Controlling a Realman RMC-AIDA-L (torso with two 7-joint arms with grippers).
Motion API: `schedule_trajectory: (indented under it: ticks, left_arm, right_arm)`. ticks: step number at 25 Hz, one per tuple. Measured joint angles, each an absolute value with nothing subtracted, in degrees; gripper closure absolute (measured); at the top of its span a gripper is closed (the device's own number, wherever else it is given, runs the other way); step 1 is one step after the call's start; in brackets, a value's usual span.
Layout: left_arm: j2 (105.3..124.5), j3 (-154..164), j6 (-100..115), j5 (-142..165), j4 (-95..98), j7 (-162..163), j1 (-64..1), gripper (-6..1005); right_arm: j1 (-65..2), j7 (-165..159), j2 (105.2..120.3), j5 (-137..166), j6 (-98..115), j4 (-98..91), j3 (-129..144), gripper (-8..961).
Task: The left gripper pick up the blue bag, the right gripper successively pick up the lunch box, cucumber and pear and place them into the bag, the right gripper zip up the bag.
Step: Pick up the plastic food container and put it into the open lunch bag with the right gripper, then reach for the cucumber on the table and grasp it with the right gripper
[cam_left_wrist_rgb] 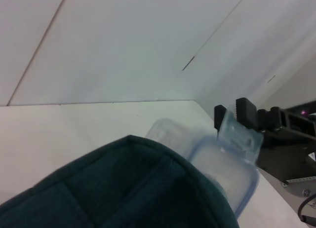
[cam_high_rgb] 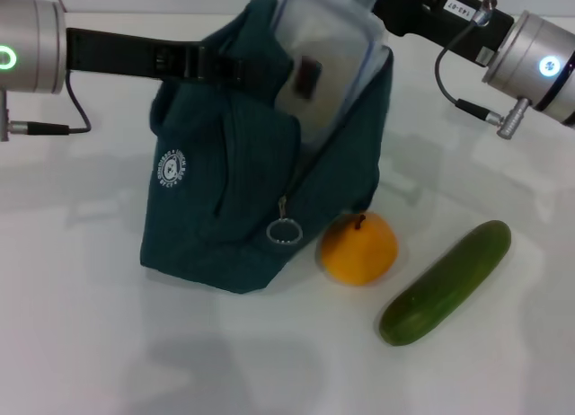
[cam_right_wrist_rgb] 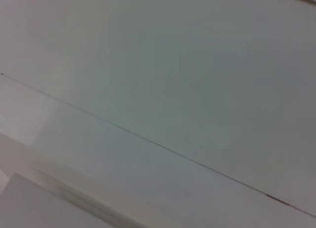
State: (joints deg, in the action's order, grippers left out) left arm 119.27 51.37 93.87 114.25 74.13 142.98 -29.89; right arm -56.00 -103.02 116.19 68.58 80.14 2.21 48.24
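**Lunch box halfway into the bag**

Nearest, on the white table [cam_high_rgb: 81,343], the cucumber [cam_high_rgb: 446,281] lies out to the right of the blue bag [cam_high_rgb: 225,199], and the pear [cam_high_rgb: 358,248] sits touching the bag's front corner by the zip pull [cam_high_rgb: 285,230]. Both wait. The left end effector [cam_high_rgb: 202,63] grips the bag's top edge, holding it open. Farther back, the right end effector [cam_high_rgb: 388,9] clamps the lunch box [cam_high_rgb: 323,60], tilted, its lower end inside the mouth. I'd lower it until it settles, then release.

No legible text on anything.
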Motion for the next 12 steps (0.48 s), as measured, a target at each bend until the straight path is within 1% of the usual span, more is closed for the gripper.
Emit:
schedule_trajectory:
  ticks: [8,9,12]
  left_arm:
    - [119.22,51.3,93.9,114.2,73.9,142.8,-29.9,949]
    - [119.23,51.3,93.9,114.2,73.9,142.8,-29.8,949]
    - [119.27,51.3,93.9,114.2,73.9,142.8,-29.7,949]
  right_arm:
    - [-55.4,-103.3,116.19,68.2,79.9,2.1,47.7,801]
    - [-55.3,-103.3,116.19,68.2,79.9,2.1,47.6,598]
    - [-54.0,-103.3,116.19,67.9,79.9,0.5,47.6,489]
